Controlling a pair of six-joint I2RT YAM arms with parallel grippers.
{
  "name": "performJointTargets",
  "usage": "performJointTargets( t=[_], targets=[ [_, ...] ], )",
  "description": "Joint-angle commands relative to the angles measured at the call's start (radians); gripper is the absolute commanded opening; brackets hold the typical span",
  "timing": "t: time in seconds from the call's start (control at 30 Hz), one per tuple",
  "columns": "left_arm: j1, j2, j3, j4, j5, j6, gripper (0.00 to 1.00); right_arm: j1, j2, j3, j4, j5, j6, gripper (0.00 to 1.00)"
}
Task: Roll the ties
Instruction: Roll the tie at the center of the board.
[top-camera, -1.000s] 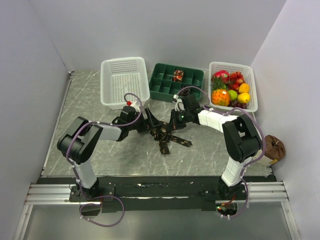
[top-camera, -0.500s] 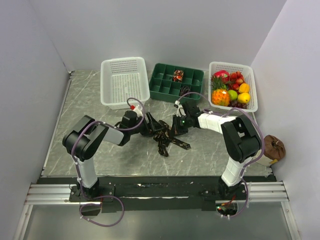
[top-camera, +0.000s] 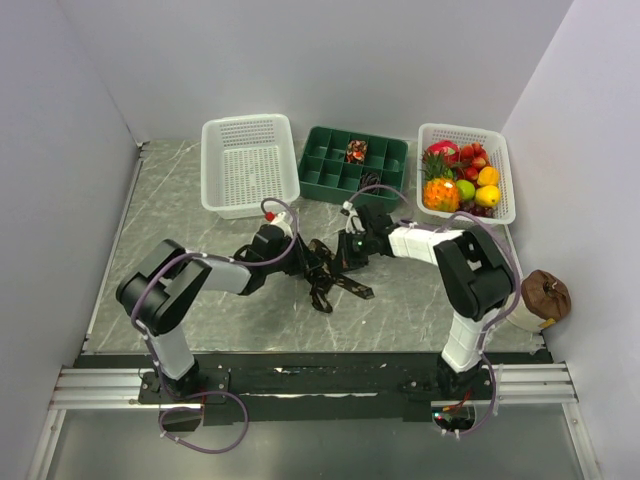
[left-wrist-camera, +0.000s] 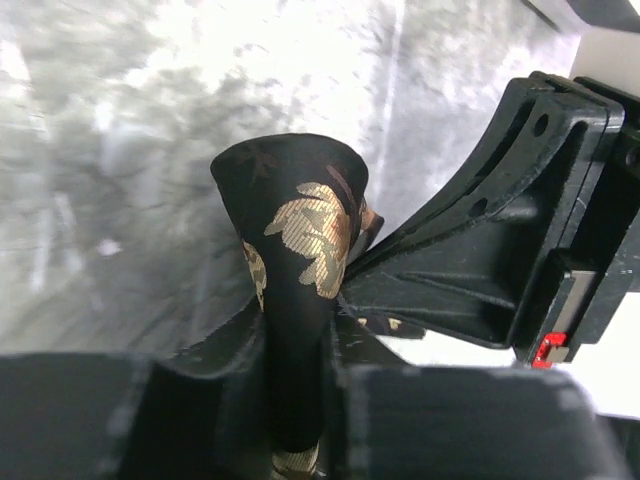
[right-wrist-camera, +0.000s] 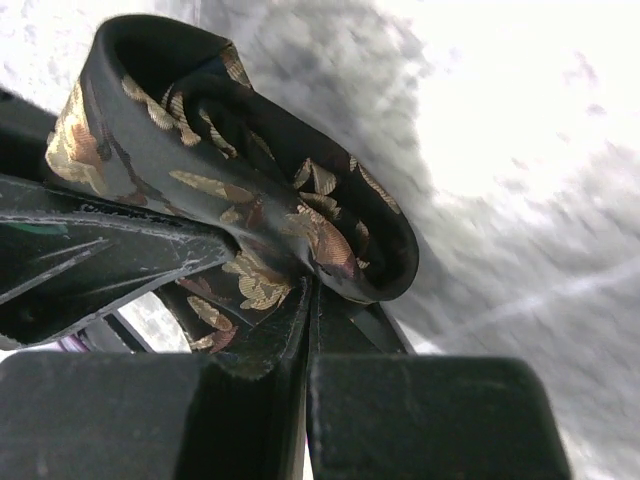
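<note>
A black-brown tie (top-camera: 335, 283) with tan leaf figures lies bunched on the marble table between my two grippers. My left gripper (top-camera: 316, 262) is shut on an upright fold of the tie (left-wrist-camera: 300, 225), which fills the gap between its fingers (left-wrist-camera: 420, 420). My right gripper (top-camera: 346, 256) faces it from the right, shut on a curled loop of the same tie (right-wrist-camera: 250, 190). In the left wrist view the right gripper's black body (left-wrist-camera: 500, 250) stands close behind the fold. A small reddish rolled tie (top-camera: 355, 151) sits in a back cell of the green tray.
A white basket (top-camera: 248, 160) stands at the back left. The green compartment tray (top-camera: 335, 172) is at the back centre, and a white basket of fruit (top-camera: 465, 180) at the back right. A brown object (top-camera: 546, 295) rests beyond the table's right edge.
My left gripper has slid right onto the tie and closed on a fold of it. The right gripper has shifted slightly left, still holding the tie, and the tie is more bunched.
</note>
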Motion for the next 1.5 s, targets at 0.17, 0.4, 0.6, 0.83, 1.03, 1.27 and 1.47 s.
performJointTargets(
  t=[0.17, 0.4, 0.6, 0.83, 1.03, 1.27, 1.47],
  targets=[
    [-0.031, -0.102, 0.168, -0.304, -0.266, 0.21, 0.01, 0.036, 0.146, 0.212, 0.027, -0.021, 0.003, 0.01],
    [-0.071, -0.14, 0.256, -0.536, -0.482, 0.371, 0.01, 0.026, 0.068, 0.24, 0.022, -0.006, 0.015, 0.03],
    [-0.131, -0.068, 0.326, -0.634, -0.615, 0.421, 0.01, -0.016, -0.053, 0.175, 0.051, 0.0, 0.023, 0.04],
    [-0.237, 0.074, 0.443, -0.731, -0.764, 0.431, 0.01, -0.054, -0.127, 0.125, 0.068, -0.001, 0.026, 0.05],
    [-0.317, 0.165, 0.547, -0.826, -0.897, 0.422, 0.01, -0.066, -0.123, 0.108, 0.074, -0.037, 0.024, 0.05],
    [-0.344, 0.197, 0.601, -0.874, -0.968, 0.434, 0.01, -0.077, -0.127, 0.057, 0.028, -0.017, 0.015, 0.04],
    [-0.355, 0.219, 0.616, -0.894, -0.998, 0.435, 0.01, -0.074, -0.075, 0.024, 0.043, -0.05, 0.021, 0.03]
  ],
)
